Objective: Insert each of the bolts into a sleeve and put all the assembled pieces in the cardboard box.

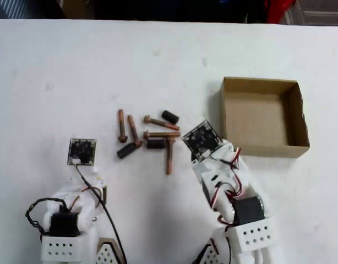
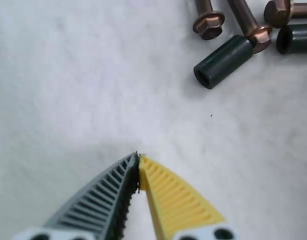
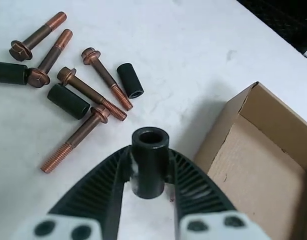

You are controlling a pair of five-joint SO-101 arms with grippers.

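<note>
Clamping one black sleeve [image 3: 150, 167] upright in the right gripper [image 3: 150, 152], fingers closed snugly on its sides, cardboard box [image 3: 273, 117] just beside. Further out on the table [image 1: 158, 55], lying in a loose cluster: five copper bolts [image 3: 93, 94] and three more sleeves [image 3: 129, 80], making four in all. Holds nothing in the left gripper [image 2: 139, 157], tips pressed together, apart from the nearest loose sleeve [image 2: 223, 60].

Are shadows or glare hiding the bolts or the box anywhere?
High view: the box throws a soft shadow on the table toward the bolts, not reaching them; no glare. Left wrist view: faint shadow around the shut left claw. Right wrist view: box shadow stops short of the bolts.
</note>
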